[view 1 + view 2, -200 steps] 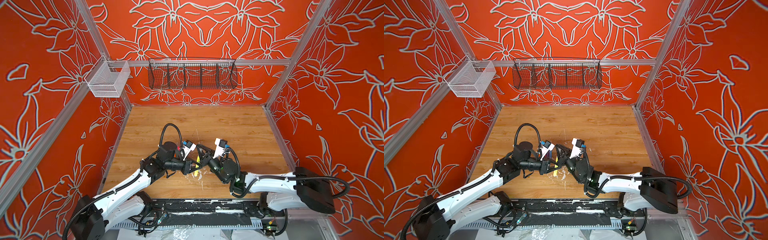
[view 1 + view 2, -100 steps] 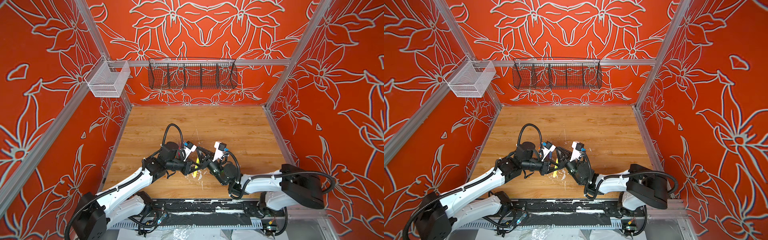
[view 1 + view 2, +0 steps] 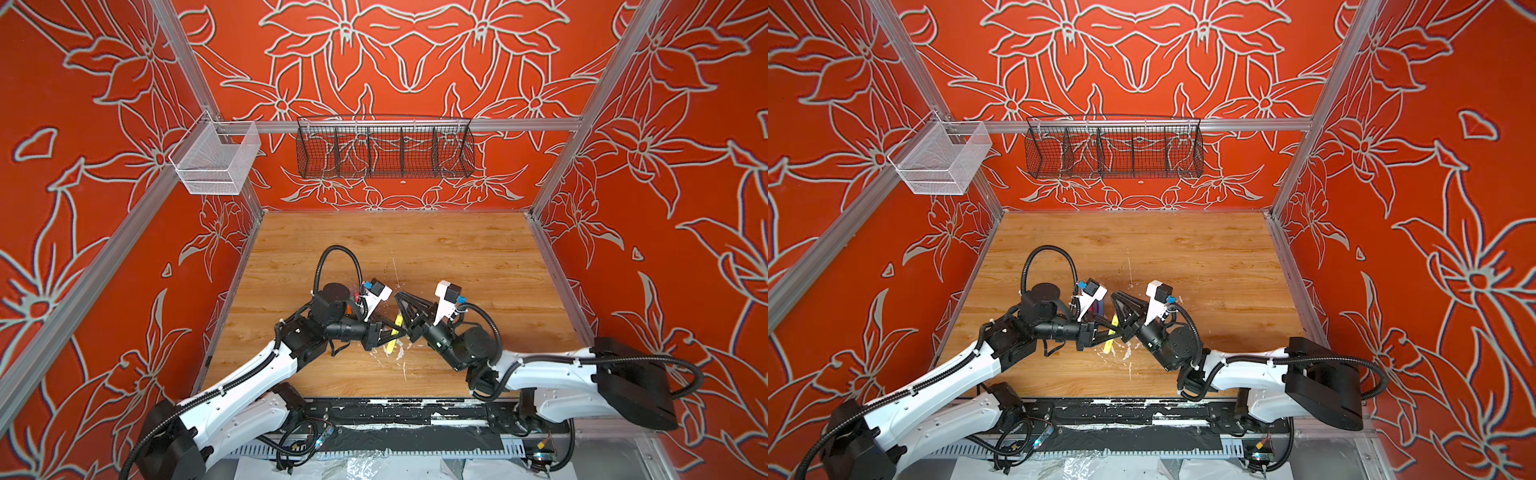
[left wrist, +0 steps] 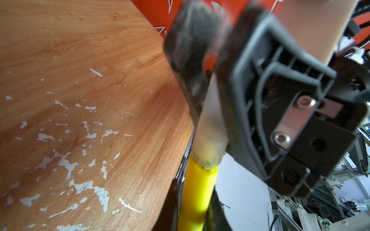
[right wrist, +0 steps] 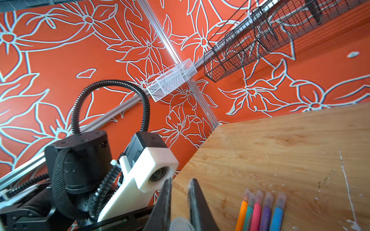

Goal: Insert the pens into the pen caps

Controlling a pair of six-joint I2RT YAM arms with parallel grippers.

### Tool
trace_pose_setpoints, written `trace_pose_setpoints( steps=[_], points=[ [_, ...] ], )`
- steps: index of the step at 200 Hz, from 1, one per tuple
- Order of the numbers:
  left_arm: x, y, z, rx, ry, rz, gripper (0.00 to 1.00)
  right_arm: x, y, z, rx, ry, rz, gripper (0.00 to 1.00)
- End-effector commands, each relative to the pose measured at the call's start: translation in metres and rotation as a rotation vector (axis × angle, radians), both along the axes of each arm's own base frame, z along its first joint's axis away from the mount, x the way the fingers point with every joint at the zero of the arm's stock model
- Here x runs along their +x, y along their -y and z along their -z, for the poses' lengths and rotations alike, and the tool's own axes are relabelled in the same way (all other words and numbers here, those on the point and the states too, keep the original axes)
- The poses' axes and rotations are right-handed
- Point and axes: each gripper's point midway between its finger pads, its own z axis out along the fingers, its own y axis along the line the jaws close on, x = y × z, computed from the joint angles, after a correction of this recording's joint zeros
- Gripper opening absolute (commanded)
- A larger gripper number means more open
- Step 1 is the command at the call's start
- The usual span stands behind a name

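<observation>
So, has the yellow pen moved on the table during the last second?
No, not visibly. In a top view the yellow pen keeps its place, just toward the robot from the long white scratch on the table.

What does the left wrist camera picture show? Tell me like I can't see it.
A yellow pen, held in the left gripper, has its tip inside a clear pen cap that is pinched in the right gripper, which is black and blurry up close. Behind them is a wooden table dotted with white paint flecks.
</observation>
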Motion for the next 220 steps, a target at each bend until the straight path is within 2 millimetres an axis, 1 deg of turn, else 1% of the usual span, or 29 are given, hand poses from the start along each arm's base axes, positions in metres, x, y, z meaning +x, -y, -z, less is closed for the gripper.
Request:
trace_pose_setpoints(
  steps=[1, 32, 48, 62, 91, 105, 125, 139, 147, 172, 179, 197, 220],
  points=[
    [0.114, -0.065, -0.074, -0.175, 0.156, -0.633, 0.0, -0.11, -0.047, 0.05, -0.235, 0.075, -0.497, 0.0],
    [0.105, -0.061, -0.077, -0.195, 0.194, -0.585, 0.0, -0.109, -0.047, 0.033, -0.202, 0.075, -0.494, 0.0],
    [0.099, -0.063, -0.077, -0.198, 0.222, -0.577, 0.0, -0.106, -0.046, 0.025, -0.166, 0.057, -0.482, 0.11],
    [0.094, -0.065, -0.077, -0.201, 0.248, -0.569, 0.0, -0.103, -0.048, 0.017, -0.138, 0.046, -0.47, 0.13],
    [0.083, -0.064, -0.076, -0.202, 0.303, -0.532, 0.0, -0.1, -0.06, -0.007, -0.107, 0.036, -0.476, 0.13],
    [0.077, -0.063, -0.075, -0.2, 0.324, -0.508, 0.0, -0.099, -0.069, -0.014, -0.12, 0.035, -0.478, 0.13],
    [0.071, -0.064, -0.076, -0.201, 0.355, -0.498, 0.0, -0.094, -0.077, -0.014, -0.162, 0.03, -0.457, 0.13],
    [0.068, -0.068, -0.075, -0.199, 0.369, -0.511, 0.0, -0.089, -0.078, -0.013, -0.179, 0.026, -0.431, 0.18],
    [0.066, -0.07, -0.077, -0.2, 0.377, -0.517, 0.0, -0.087, -0.077, -0.012, -0.185, 0.027, -0.415, 0.22],
    [0.063, -0.073, -0.077, -0.194, 0.387, -0.526, 0.0, -0.079, -0.072, -0.013, -0.207, 0.025, -0.363, 0.27],
    [0.062, -0.073, -0.076, -0.192, 0.389, -0.524, 0.0, -0.078, -0.071, -0.012, -0.216, 0.024, -0.358, 0.3],
    [0.062, -0.072, -0.074, -0.191, 0.39, -0.514, 0.0, -0.078, -0.07, -0.016, -0.228, 0.033, -0.353, 0.33],
    [0.062, -0.07, -0.071, -0.189, 0.388, -0.503, 0.0, -0.075, -0.062, -0.024, -0.248, 0.039, -0.325, 0.4]
  ],
)
